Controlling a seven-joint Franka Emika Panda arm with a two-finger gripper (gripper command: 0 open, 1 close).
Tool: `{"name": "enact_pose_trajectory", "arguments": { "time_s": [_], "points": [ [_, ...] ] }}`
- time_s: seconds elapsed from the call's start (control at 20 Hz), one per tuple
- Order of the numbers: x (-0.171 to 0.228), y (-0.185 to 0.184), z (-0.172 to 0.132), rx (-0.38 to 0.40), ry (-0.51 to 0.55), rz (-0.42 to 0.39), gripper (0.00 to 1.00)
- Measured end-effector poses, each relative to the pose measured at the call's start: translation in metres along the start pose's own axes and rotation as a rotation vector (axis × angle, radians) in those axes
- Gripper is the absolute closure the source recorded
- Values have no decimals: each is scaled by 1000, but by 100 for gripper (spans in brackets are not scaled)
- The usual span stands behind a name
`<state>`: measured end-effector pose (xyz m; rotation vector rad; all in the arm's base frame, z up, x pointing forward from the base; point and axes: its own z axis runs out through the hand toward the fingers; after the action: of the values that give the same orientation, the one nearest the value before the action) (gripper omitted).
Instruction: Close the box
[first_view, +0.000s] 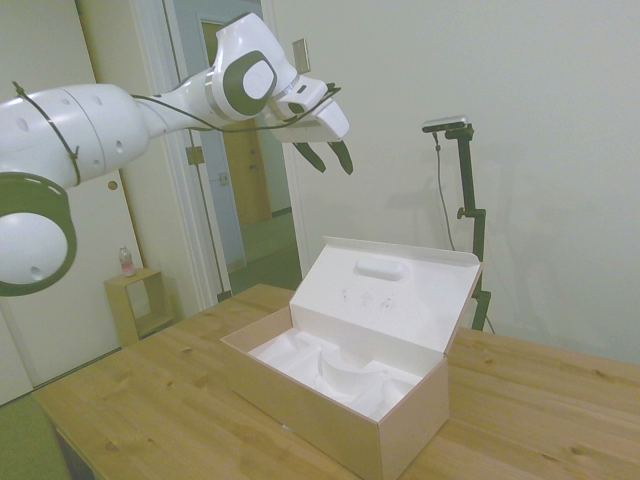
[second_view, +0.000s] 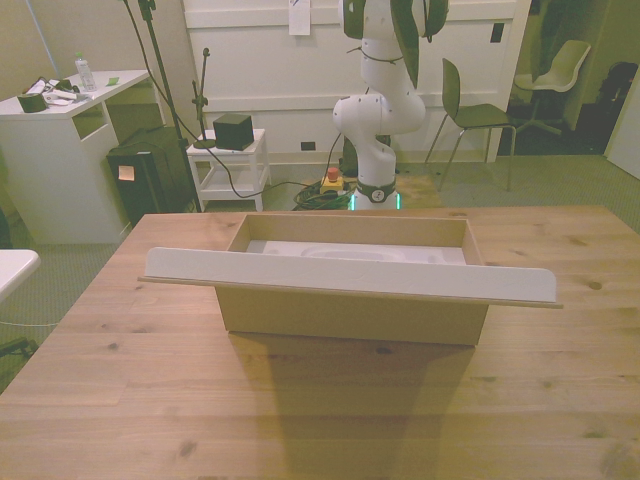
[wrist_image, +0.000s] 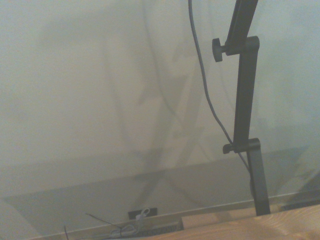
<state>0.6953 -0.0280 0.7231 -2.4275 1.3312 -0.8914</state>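
Note:
The box (first_view: 330, 412) lies open in the middle of the wooden table (first_view: 140, 400), pale tan outside and white inside. Its hinged lid (first_view: 390, 290) stands tilted back, and a white moulded insert (first_view: 330, 365) fills the bottom. In the front view the box (second_view: 350, 318) has its lid (second_view: 350, 275) leaning toward the camera, and the insert (second_view: 350, 250) shows behind it. My gripper (first_view: 326, 157) hangs high above the box's lid side, well clear of it, open and empty. The wrist view shows a wall, a black stand with a cable and a strip of table; the box is out of it.
A small wooden side shelf (first_view: 135, 305) with a bottle (first_view: 126, 262) on it stands on the floor beyond the table. Behind the table (second_view: 120, 400) are the robot base (second_view: 375, 130), a white desk (second_view: 60, 150), a white cart (second_view: 230, 160) and a chair (second_view: 470, 110).

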Motion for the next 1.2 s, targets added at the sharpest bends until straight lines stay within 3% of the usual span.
{"name": "enact_pose_trajectory", "arguments": {
  "time_s": [0.25, 0.6, 1.2],
  "points": [
    [0, 2, 59, -55, -24, 8, 0],
    [6, 12, 108, -94, -37, 21, 0],
    [-1, 45, 222, -168, -35, 15, 0]
  ]
}}
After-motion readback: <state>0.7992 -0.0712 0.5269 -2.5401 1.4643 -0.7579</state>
